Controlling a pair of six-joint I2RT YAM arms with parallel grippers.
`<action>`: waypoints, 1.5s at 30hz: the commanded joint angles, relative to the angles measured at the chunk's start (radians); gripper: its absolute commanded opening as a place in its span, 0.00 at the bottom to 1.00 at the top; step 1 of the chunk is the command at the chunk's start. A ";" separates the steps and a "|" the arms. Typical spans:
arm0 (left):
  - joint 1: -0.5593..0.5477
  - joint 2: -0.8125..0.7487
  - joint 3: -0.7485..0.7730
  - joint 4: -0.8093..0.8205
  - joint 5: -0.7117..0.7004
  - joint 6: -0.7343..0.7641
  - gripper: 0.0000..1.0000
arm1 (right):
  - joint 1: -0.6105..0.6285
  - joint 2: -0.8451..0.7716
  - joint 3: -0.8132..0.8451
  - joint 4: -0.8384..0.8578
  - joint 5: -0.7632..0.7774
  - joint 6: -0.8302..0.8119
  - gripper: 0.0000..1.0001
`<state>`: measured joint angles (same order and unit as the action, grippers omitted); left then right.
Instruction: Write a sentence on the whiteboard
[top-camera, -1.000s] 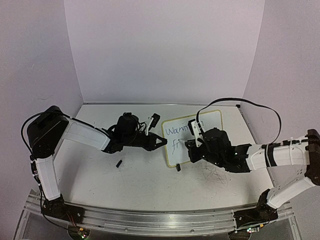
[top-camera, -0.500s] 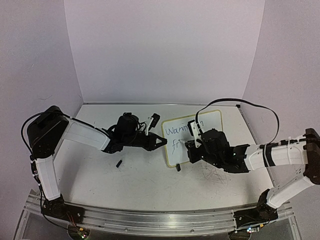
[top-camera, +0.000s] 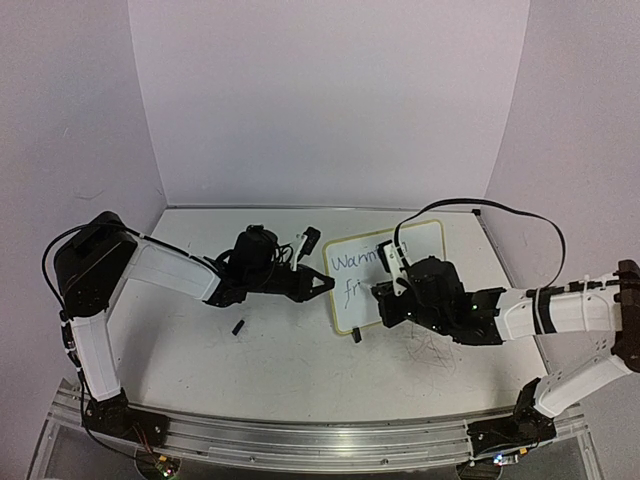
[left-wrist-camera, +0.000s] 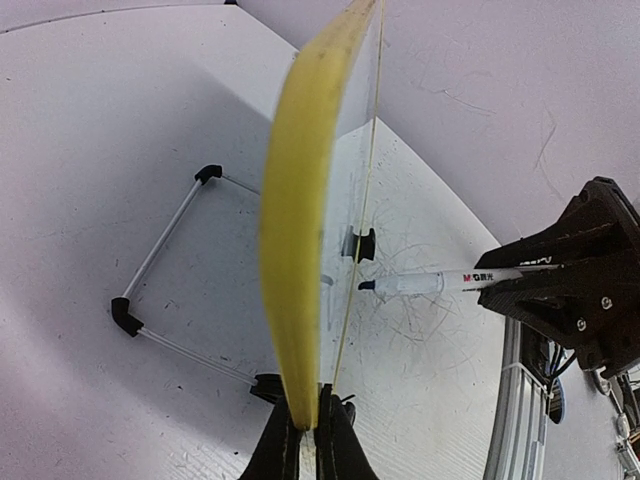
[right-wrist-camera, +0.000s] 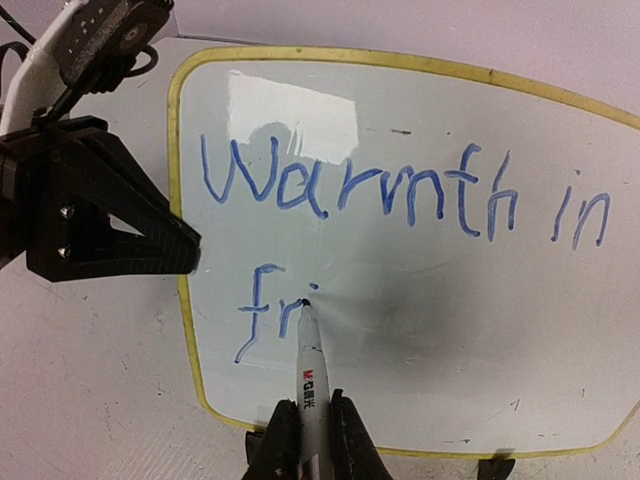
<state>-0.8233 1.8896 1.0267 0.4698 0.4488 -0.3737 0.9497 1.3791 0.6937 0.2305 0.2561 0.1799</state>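
The right gripper (right-wrist-camera: 307, 432) squeezes tight on a pen (right-wrist-camera: 309, 365) that sticks out ahead of its fingers. The pen tip rests on the whiteboard (right-wrist-camera: 450, 340), right at the end of the blue "fri" of the sentence (right-wrist-camera: 400, 190), under "Warmth in". The left gripper (left-wrist-camera: 306, 440) pinches the whiteboard's yellow edge, which runs out ahead of those fingers.

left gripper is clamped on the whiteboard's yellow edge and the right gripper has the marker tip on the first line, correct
No: the right wrist view shows the marker tip on the second line of the sentence, at "fri", below "Warmth in". The left gripper is shut on the yellow edge of the whiteboard, and the right gripper holds the marker.
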 joint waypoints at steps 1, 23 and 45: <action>-0.020 -0.005 -0.021 -0.114 -0.010 0.031 0.00 | -0.002 0.012 0.022 0.018 0.020 -0.001 0.00; -0.020 -0.004 -0.018 -0.118 -0.012 0.033 0.00 | -0.002 0.032 0.012 0.026 0.061 0.006 0.00; -0.020 -0.007 -0.019 -0.123 -0.013 0.035 0.00 | -0.002 -0.056 -0.033 0.005 0.013 0.040 0.00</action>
<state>-0.8242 1.8893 1.0267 0.4683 0.4435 -0.3737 0.9497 1.3925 0.6476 0.2201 0.2673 0.2146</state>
